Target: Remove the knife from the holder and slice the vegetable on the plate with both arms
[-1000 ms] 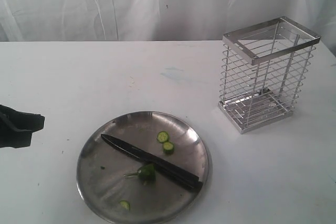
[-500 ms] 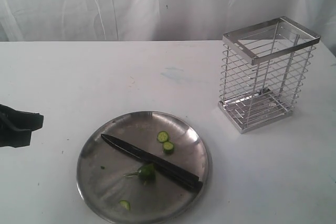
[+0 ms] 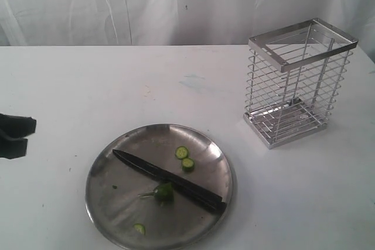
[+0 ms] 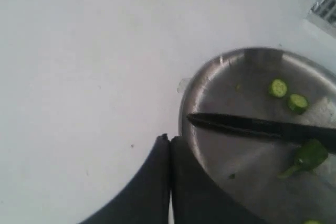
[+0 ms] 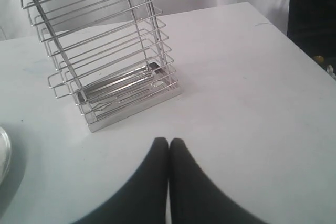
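Slicing looks done: the knife (image 3: 170, 178) lies on the plate (image 3: 94, 194) by the cut vegetable (image 3: 163, 192), left gripper (image 4: 168, 139) and right gripper (image 5: 168, 142) pinched together, empty, so anything further needs a fresh grasp.

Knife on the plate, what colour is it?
The knife is black all over, blade and handle alike. It shows best in the exterior view.

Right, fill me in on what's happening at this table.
Nothing is being handled. The knife lies across the plate next to the pepper, with three cut slices nearby. The holder stands empty. The left tool is shut beside the plate, and the right tool is shut short of the holder. Neither holds anything.
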